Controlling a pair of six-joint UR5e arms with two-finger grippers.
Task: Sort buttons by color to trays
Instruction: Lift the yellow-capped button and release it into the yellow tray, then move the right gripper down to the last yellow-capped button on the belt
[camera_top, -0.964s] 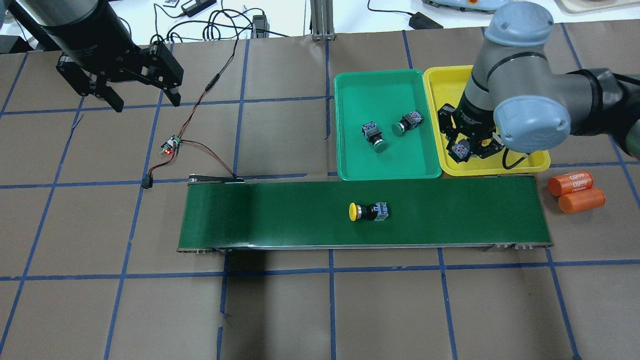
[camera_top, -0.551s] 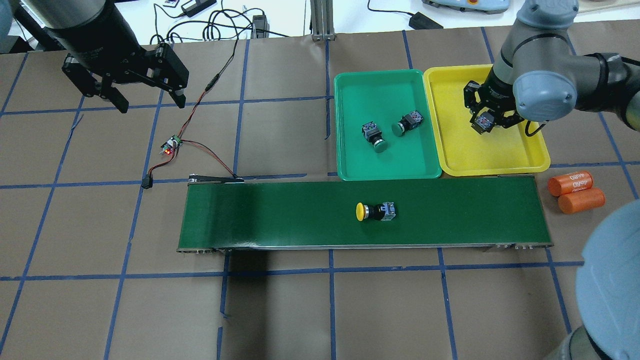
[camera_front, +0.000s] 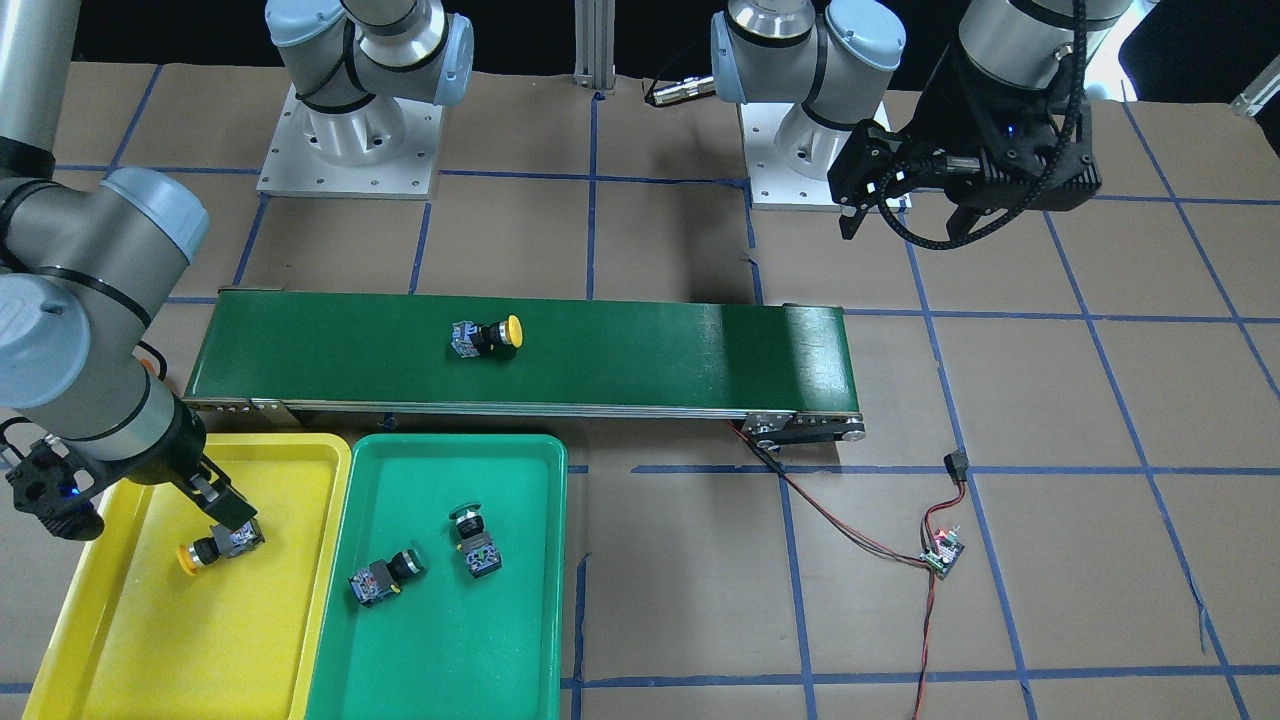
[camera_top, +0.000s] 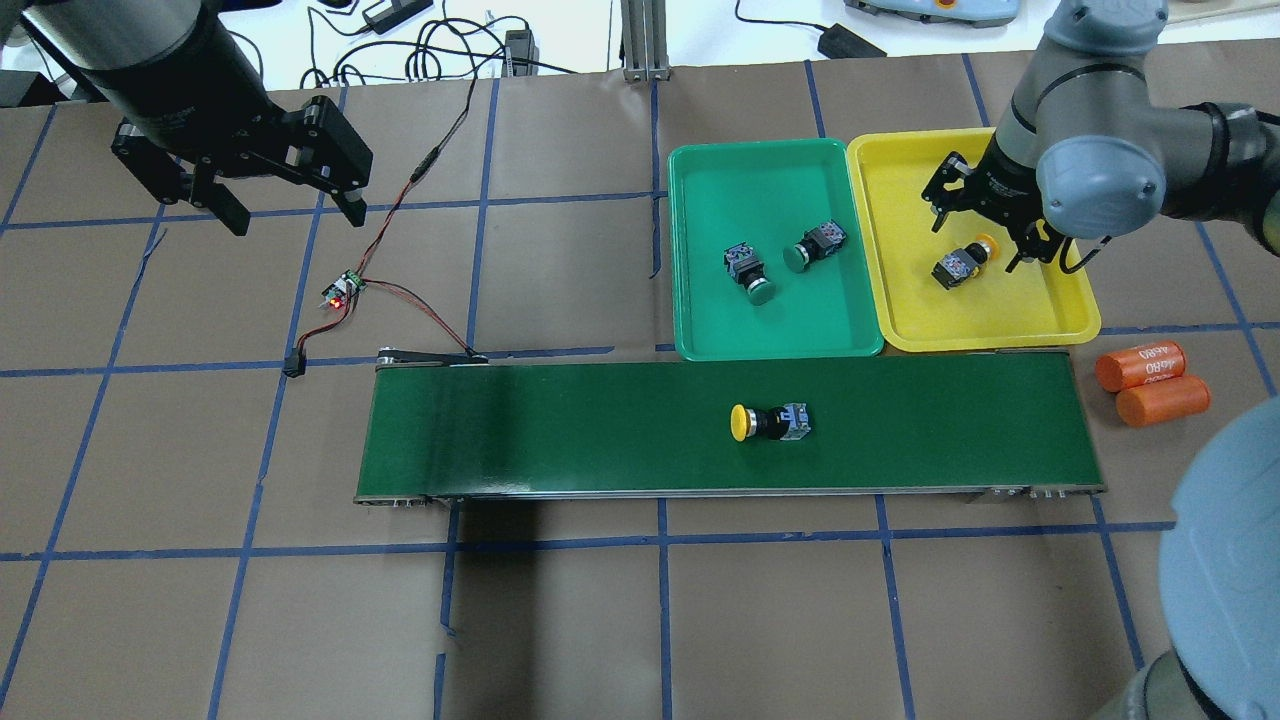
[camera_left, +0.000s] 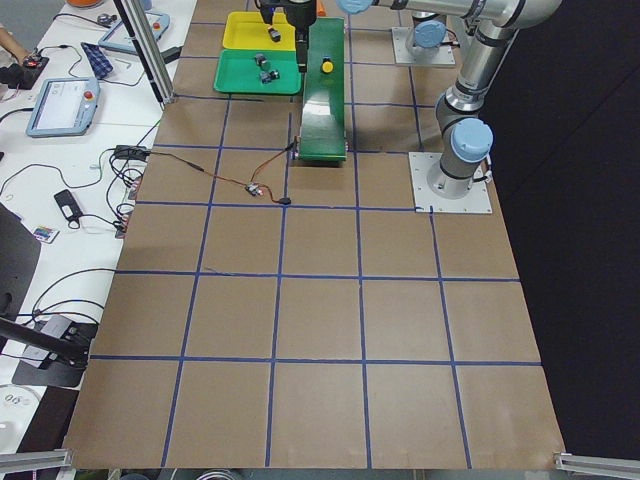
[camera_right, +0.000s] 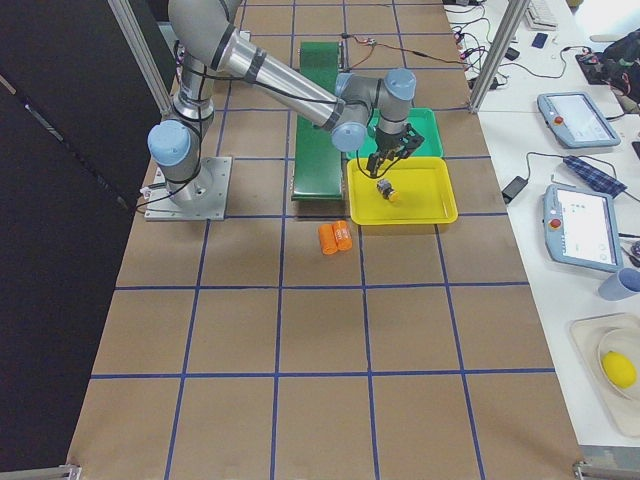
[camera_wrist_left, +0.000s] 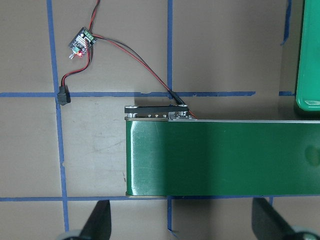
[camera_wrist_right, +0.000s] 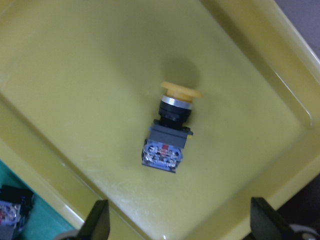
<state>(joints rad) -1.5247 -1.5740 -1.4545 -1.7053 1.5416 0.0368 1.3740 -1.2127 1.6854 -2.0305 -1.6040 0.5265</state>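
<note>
Looking through the right wrist camera, we see a yellow-capped button (camera_wrist_right: 169, 137) lying on its side on the floor of the yellow tray (camera_wrist_right: 250, 60). The right gripper (camera_wrist_right: 180, 225) is spread wide over it, and both fingers (camera_wrist_right: 97, 222) stand clear of the button. The overhead view hides part of that gripper under the arm, but it gives us the wider layout. The green tray (camera_top: 770, 175) sits touching the yellow one and holds two green-capped buttons (camera_top: 750, 273) lying near each other. A second yellow-capped button (camera_top: 768, 422) rests on the conveyor belt (camera_top: 560, 430), just right of its middle. Two orange cylinders (camera_top: 1150, 382) lie side by side beyond the belt's right end. The left gripper (camera_top: 297, 215) hangs over bare table well away from the trays, near a small circuit board (camera_top: 340, 292) with a red light. Its wrist camera shows us its fingers far apart with nothing between them, above the belt's end. In the front-facing view only one finger of the right gripper shows, just above the button's body. The two side views are too small for us to judge either grip.
</note>
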